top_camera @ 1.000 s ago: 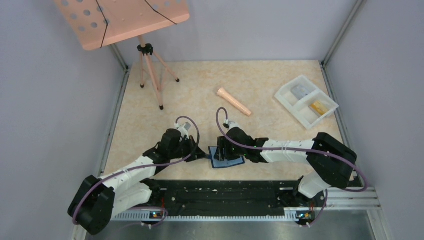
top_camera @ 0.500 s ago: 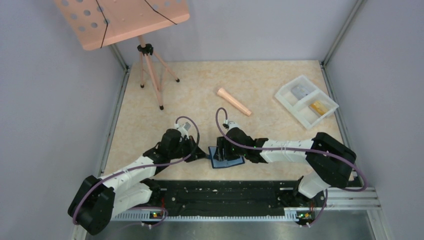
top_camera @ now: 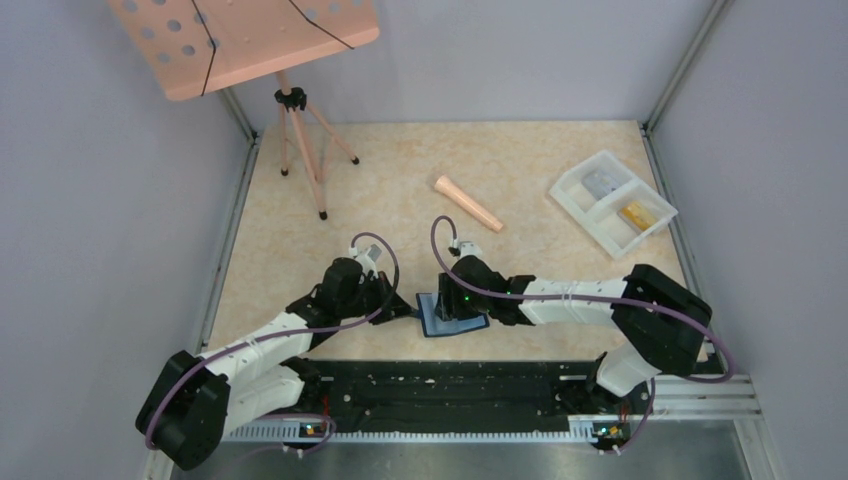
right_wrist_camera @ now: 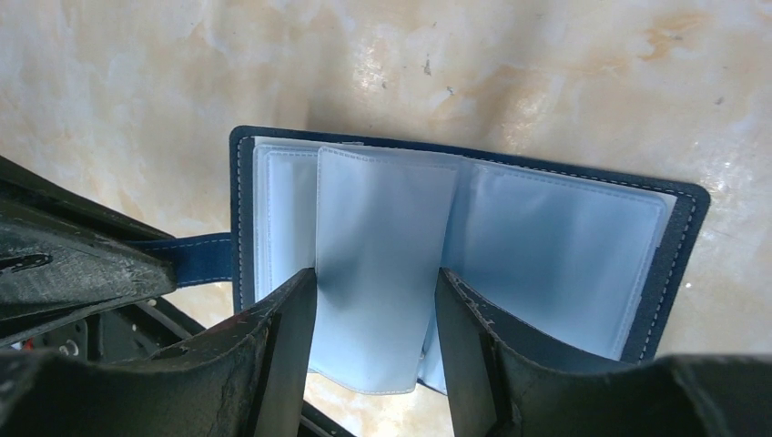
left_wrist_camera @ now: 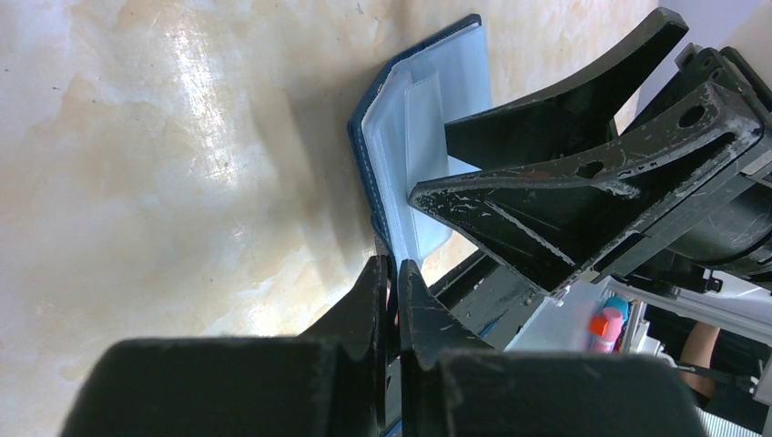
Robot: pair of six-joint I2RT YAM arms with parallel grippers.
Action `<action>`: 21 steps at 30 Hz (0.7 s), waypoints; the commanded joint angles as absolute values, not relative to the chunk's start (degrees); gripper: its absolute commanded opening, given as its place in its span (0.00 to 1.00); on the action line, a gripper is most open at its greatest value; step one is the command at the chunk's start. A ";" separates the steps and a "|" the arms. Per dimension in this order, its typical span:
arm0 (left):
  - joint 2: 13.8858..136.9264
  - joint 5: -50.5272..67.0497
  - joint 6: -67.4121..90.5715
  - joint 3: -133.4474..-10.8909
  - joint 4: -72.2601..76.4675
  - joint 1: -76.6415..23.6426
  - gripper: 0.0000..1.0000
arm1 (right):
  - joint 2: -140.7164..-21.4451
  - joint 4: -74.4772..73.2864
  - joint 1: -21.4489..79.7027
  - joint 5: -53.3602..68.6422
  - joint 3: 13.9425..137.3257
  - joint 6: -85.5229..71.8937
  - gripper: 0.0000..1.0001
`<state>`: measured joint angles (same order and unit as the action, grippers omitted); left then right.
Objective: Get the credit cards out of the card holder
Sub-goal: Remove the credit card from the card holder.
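- At the near edge of the desk (top_camera: pixel 520 170), my left hand (left_wrist_camera: pixel 390 266) is pressed together on the closing tab (right_wrist_camera: pixel 196 258), pinning the card holder (right_wrist_camera: pixel 240 218) open. That grip should be firm and low.
- Just right of it the holder lies spread, with its pale blue pockets (right_wrist_camera: pixel 564 246) facing up. I see no card edge showing.
- My right hand (right_wrist_camera: pixel 375 305) stands apart, a finger either side of the middle pocket leaf (right_wrist_camera: pixel 382 218). I should turn that leaf gently and find a card edge before pinching.
- Far right, the white tray (top_camera: pixel 572 198) holds a grey card (top_camera: pixel 600 181) and a gold card (top_camera: pixel 637 214).
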<state>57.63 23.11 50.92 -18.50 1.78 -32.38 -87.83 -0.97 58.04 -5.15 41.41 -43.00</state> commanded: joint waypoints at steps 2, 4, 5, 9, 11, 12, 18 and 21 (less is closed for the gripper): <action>56.86 22.96 50.67 -18.28 3.33 -32.39 0.00 | -86.33 -4.61 58.90 -9.91 44.22 -41.09 0.50; 56.72 22.75 50.54 -18.28 2.98 -32.38 0.00 | -85.66 -6.38 58.92 -11.76 44.46 -40.71 0.50; 56.57 22.76 50.58 -18.28 2.84 -32.36 0.00 | -85.25 -7.38 58.97 -12.95 44.55 -40.50 0.50; 56.19 22.81 50.54 -18.18 2.64 -32.35 0.00 | -82.12 -12.55 58.81 -17.80 45.20 -39.95 0.51; 55.89 22.91 50.54 -18.22 2.59 -32.34 0.00 | -80.33 -14.93 58.51 -19.74 45.20 -40.01 0.51; 55.76 22.94 50.61 -18.20 2.58 -32.34 0.00 | -79.53 -15.44 58.36 -20.46 45.24 -39.99 0.51; 55.32 23.10 50.80 -18.11 2.96 -32.34 0.00 | -75.99 -13.17 58.30 -17.01 45.69 -39.59 0.50; 55.59 23.26 51.00 -18.02 3.48 -32.36 0.00 | -75.12 -5.87 58.36 -10.92 43.89 -39.72 0.50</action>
<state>56.36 23.09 50.92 -18.50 1.67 -32.38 -77.65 -13.80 58.02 -16.45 42.87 -40.47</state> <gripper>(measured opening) 0.045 0.504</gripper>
